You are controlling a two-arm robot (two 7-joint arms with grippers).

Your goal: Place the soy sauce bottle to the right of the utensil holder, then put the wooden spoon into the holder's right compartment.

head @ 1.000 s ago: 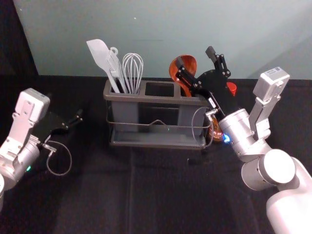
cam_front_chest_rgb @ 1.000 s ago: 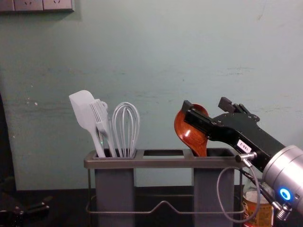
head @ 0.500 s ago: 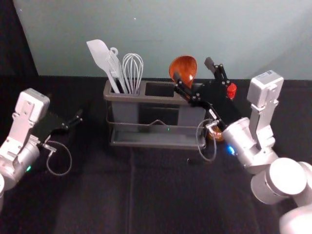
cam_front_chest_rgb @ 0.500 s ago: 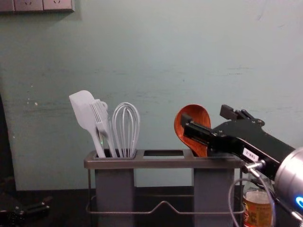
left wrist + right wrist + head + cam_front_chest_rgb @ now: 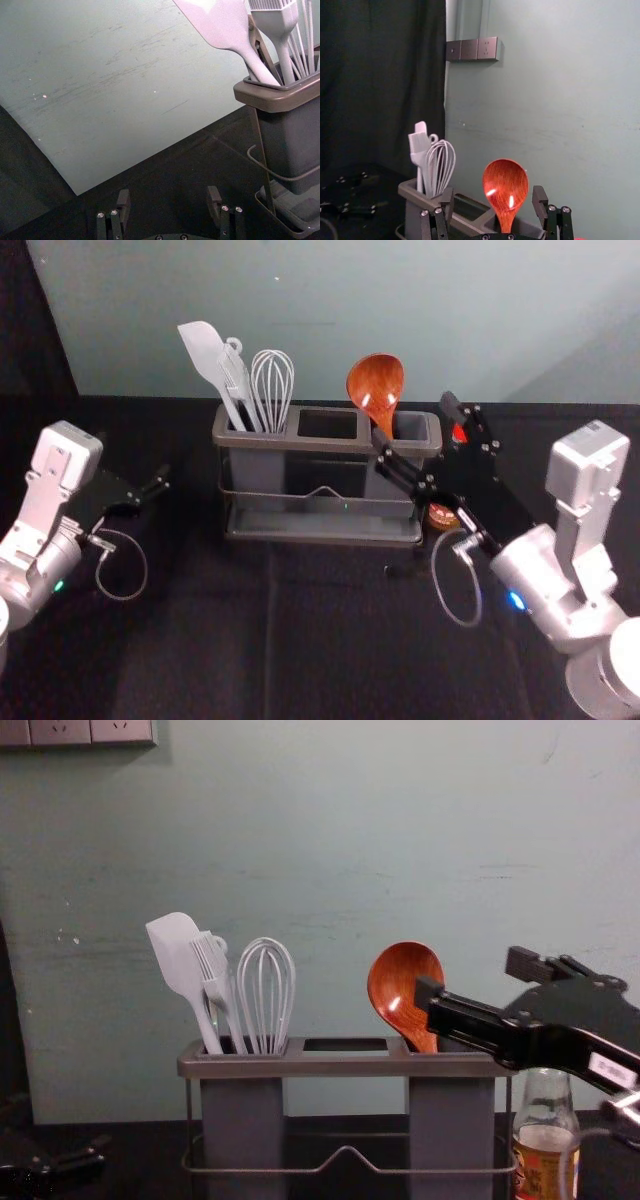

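Pale wall [image 5: 320, 840] behind. Spoon [image 5: 376, 385] bowl-up, leaning left in right compartment [image 5: 413, 426]. Right gripper [image 5: 415, 419] alongside, left gripper [image 5: 132, 456] parked left; both wide open, empty.

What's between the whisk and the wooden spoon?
The middle compartment of the utensil holder, with nothing sticking out of it, as the head view shows.

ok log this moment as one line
wooden spoon: in right compartment | soy sauce bottle: right of utensil holder | right hand: open, near spoon | left hand: open, parked left
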